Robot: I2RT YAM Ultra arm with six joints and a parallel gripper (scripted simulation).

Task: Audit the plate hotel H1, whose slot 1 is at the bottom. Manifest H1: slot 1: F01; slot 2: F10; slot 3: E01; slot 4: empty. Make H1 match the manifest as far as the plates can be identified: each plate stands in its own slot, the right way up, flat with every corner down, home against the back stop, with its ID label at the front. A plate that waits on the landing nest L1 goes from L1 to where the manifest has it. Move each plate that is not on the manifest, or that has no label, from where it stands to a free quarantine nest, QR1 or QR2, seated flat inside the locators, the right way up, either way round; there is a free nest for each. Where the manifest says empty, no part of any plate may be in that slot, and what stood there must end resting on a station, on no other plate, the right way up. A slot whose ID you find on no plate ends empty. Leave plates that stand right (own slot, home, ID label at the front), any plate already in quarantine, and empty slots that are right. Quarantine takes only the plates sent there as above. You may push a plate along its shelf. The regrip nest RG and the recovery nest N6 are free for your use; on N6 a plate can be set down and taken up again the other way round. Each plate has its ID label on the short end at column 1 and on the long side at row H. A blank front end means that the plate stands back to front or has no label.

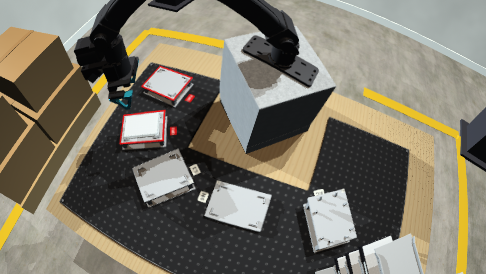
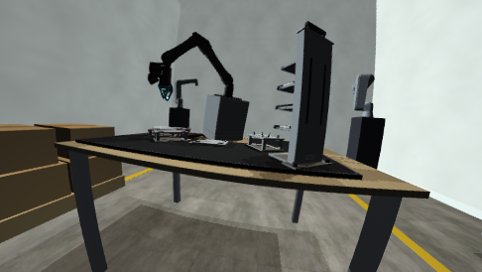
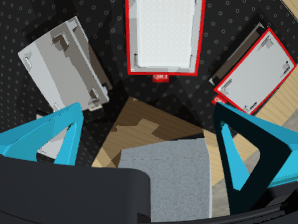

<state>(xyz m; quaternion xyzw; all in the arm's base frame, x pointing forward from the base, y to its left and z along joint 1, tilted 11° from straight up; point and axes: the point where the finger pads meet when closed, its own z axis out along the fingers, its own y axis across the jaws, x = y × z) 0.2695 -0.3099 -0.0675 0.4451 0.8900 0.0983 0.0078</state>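
Hand: fingers fully apart, holding nothing, raised above the counter beside the two red-rimmed quarantine nests.
Near red-rimmed nest: white plate seated, long axis roughly across the top view.
Far red-rimmed nest: empty.
Plate hotel: upright tower; shelves visible only in exterior view, cropped at top view's lower edge.

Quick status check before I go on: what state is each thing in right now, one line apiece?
End effector: open, holding nothing, raised above the mat.
Near red-framed nest: white plate lying flat in it.
Far red-framed nest: empty.
Plate hotel: upright; shelf contents cannot be told.
Grey nest: nothing clearly on it.
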